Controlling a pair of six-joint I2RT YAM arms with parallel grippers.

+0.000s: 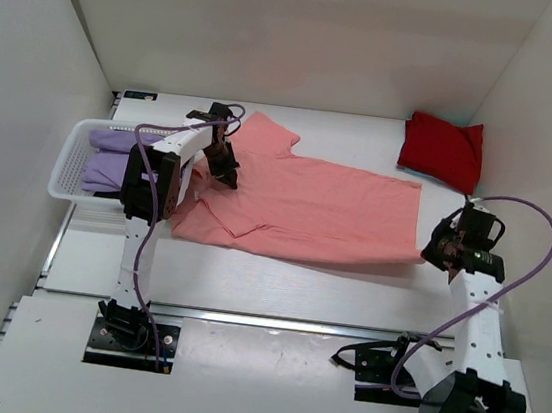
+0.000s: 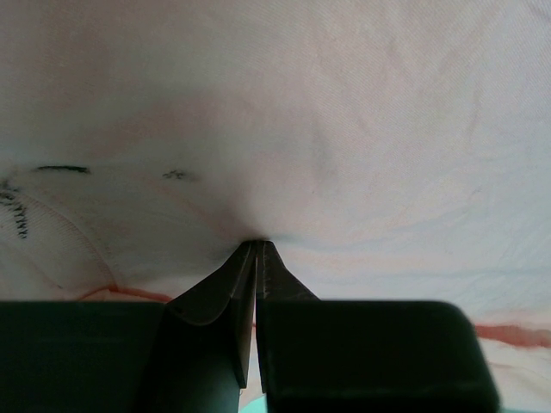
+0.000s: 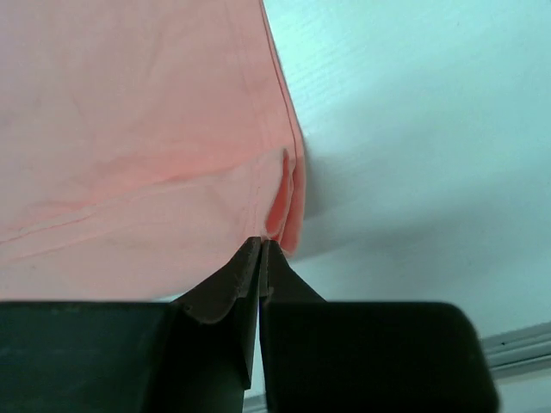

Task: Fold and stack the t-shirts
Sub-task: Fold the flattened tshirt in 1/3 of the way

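We saw the salmon-pink t-shirt [image 1: 306, 205] spread flat mid-table [image 1: 247, 279], its collar end toward 9 o'clock. The left gripper [image 2: 258, 245] was pinched together on cloth near the collar, and the right gripper [image 3: 261, 245] was clamped on the hem corner at 3 o'clock. The red t-shirt [image 1: 444, 152] lay folded at 2 o'clock, and the lavender t-shirts [image 1: 110, 161] sat in the basket [image 1: 63, 180] at 9 o'clock.
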